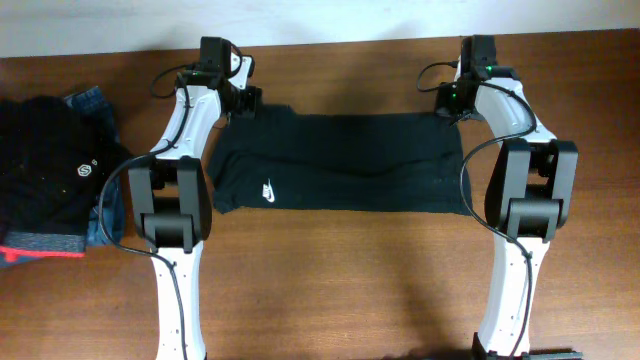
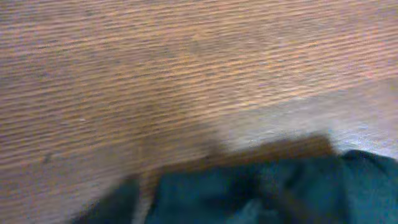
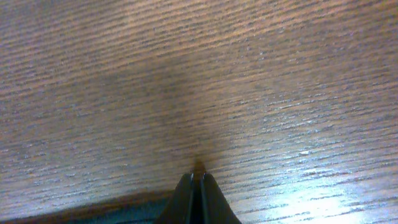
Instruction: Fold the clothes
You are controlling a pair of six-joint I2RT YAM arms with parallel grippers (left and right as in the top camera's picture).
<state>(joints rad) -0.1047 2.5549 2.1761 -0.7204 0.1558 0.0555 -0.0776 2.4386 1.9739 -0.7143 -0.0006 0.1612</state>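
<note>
- Table [image 1: 330, 290]: brown wood-grain top, filling nearly the whole overhead view.
- Pale surface [image 1: 300, 18]: plain strip beyond the table's far edge; wall or floor, cannot tell.
- Light: soft whitish glare [image 3: 348, 180] on the table's grain.

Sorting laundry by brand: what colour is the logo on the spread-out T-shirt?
White swoosh logo; overhead view.

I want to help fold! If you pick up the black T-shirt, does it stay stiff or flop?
Probably floppy: the black T-shirt lies flat with soft wrinkles, so lifted by an edge it would likely droop. It looks thin, so probably light. Pushed across the table, it would likely bunch up.
</note>
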